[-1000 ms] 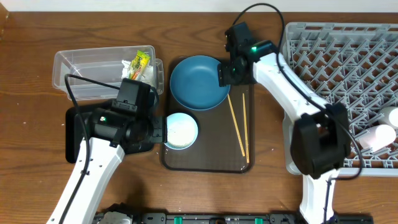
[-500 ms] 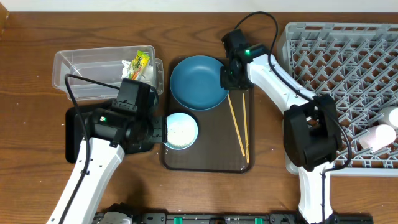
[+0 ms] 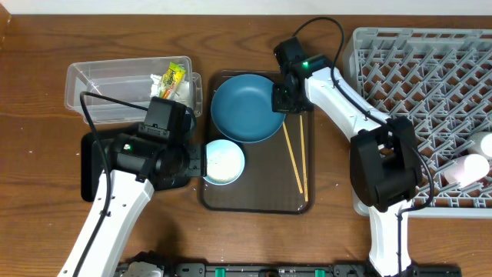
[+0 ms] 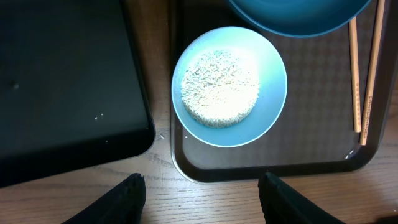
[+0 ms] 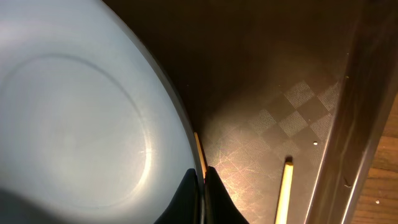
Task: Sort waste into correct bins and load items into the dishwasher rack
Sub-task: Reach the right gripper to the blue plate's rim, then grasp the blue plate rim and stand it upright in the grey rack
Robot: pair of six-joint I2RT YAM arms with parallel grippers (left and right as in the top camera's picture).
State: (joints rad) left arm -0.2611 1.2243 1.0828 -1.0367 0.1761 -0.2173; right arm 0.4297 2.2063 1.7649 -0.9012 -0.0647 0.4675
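Dishwasher rack [image 3: 430, 92]: far right, well apart from the plate; two pale cups [image 3: 470, 168] appear to lie at its right edge, colours too washed out to tell.
Brown serving tray [image 3: 257, 196]: centre, holding plate, bowl and chopsticks.
Clear tub [image 3: 100, 81]: far left, with the snack wrapper [image 3: 175, 75] and tissue [image 3: 162, 83] in its right end.
Black tray [image 4: 62, 81]: near left, just beside the serving tray, with a few stray grains on it.
Dark blue plate [image 3: 244, 108]: far end of the serving tray.
Right gripper [image 5: 202, 186]: fingers drawn narrow, pinching the plate's right rim.
Light blue bowl [image 4: 229, 86]: near-left of the plate, a mound of rice [image 4: 219, 87] inside.
Left gripper [image 4: 202, 198]: fingers spread wide, holding nothing, over the tray's left edge.
Chopsticks [image 3: 295, 158]: lying right of the plate, one tip touching or just beside the pinched rim.
Risk: an edge pinch is thin, so the plate could pivot or slip on the way to the rack.
Risk: a sagging plate may drag the chopsticks or clip the bowl and scatter rice.
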